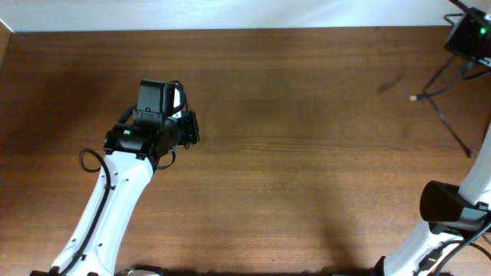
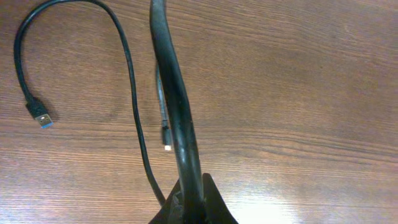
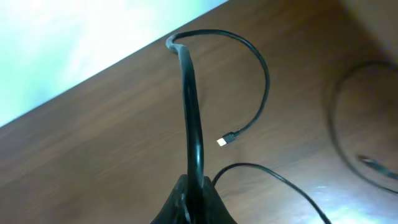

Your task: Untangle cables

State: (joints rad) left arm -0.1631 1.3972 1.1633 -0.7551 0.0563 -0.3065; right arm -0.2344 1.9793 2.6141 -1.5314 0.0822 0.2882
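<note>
Brown table (image 1: 307,153) | cables (image 1: 445,119) near far-right edge | right fingers (image 3: 193,112) pinch one

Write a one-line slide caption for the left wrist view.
Left gripper shut over the wooden table; a black cable with a blue USB plug loops beside it, near a smaller plug.

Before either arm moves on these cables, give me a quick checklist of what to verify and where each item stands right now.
1. Right gripper shut on a cable: ok, the arcing cable leaves its tips.
2. That cable's plug clear of the gripper: ok.
3. Left gripper shut: ok. Holding anything: yes, the USB cable.
4. USB cable lying loose on the table: no, it hangs from the left gripper.
5. Cables fully separated: cannot tell; another strand runs below the plug.
</note>
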